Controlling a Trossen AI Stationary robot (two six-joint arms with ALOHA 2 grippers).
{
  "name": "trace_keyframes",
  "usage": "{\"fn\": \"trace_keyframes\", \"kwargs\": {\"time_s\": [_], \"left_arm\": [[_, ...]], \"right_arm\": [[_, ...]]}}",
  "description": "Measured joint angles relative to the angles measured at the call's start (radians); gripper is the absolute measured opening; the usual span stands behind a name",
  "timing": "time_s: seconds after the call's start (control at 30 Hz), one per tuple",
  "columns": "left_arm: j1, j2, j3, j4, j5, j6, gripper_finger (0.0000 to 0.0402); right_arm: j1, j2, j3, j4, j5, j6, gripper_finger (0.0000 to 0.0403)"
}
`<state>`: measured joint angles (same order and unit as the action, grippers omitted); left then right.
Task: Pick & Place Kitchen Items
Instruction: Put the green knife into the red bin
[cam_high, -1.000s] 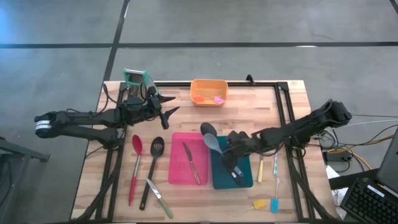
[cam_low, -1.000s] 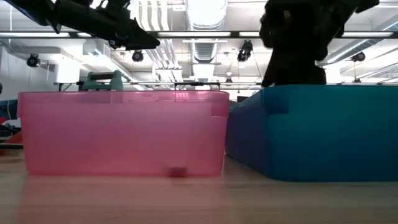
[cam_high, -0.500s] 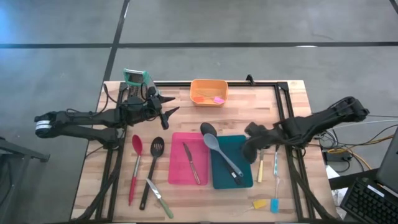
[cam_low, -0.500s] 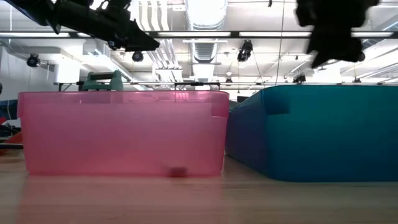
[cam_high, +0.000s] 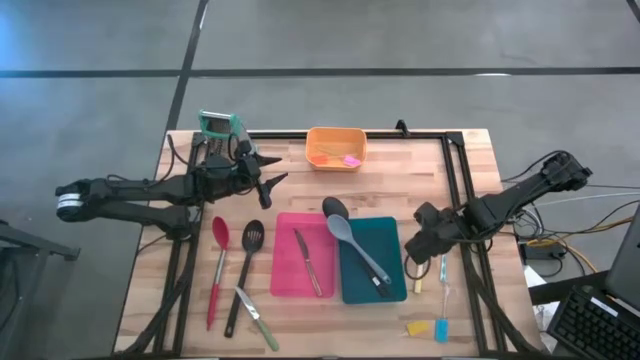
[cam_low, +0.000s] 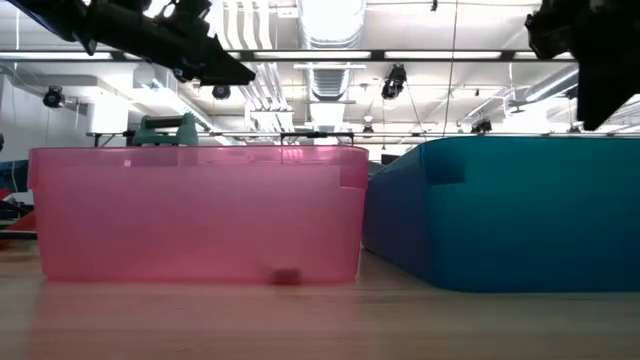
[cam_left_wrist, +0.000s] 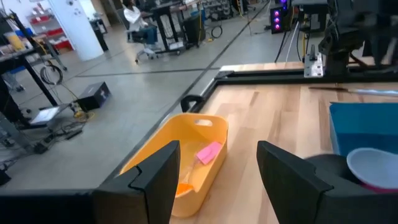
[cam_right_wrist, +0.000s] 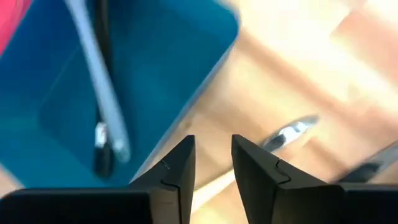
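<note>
Spoons binned; right claw withdrawn (narrower)

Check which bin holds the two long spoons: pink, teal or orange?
The teal bin. A grey spoon and a black spoon lie across it; the pink bin holds one knife, and the orange bin holds a small pink piece and a reddish-orange one.

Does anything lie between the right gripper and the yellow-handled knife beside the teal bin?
Nothing visible does. The right gripper hovers over bare wood just past the teal bin rim, with the yellow-handled knife lying uncovered right beside it.
</note>
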<state>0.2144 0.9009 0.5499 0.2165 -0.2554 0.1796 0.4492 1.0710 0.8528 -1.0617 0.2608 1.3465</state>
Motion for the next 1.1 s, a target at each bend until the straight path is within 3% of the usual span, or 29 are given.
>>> {"fn": "trace_keyframes", "kwargs": {"time_s": [0.2,0.4,0.57,0.67,0.9,1.1], "left_arm": [[-0.012,-0.006,0.053,-0.175,0.132,-0.012,0.0218],[-0.116,0.014,0.176,-0.549,0.086,0.027,0.0218],[-0.279,0.043,0.249,-0.736,0.071,0.01,0.0218],[-0.407,0.065,0.268,-0.767,0.057,0.001,0.0218],[-0.725,0.169,0.27,-0.765,-0.096,-0.041,0.0218],[-0.865,0.303,0.297,-0.709,-0.098,-0.176,0.0218]], "right_arm": [[-0.031,-0.035,0.003,-0.054,0.232,-0.132,0.0068],[-0.084,-0.107,0.003,-0.062,0.385,-0.295,0.0042],[-0.127,-0.179,0.003,-0.064,0.5,-0.419,0.0029],[-0.152,-0.224,0.003,-0.064,0.531,-0.462,0.0029],[-0.179,-0.316,0.003,-0.064,0.529,-0.484,0.0044],[-0.179,-0.365,0.003,-0.064,0.53,-0.495,0.0059]]}}
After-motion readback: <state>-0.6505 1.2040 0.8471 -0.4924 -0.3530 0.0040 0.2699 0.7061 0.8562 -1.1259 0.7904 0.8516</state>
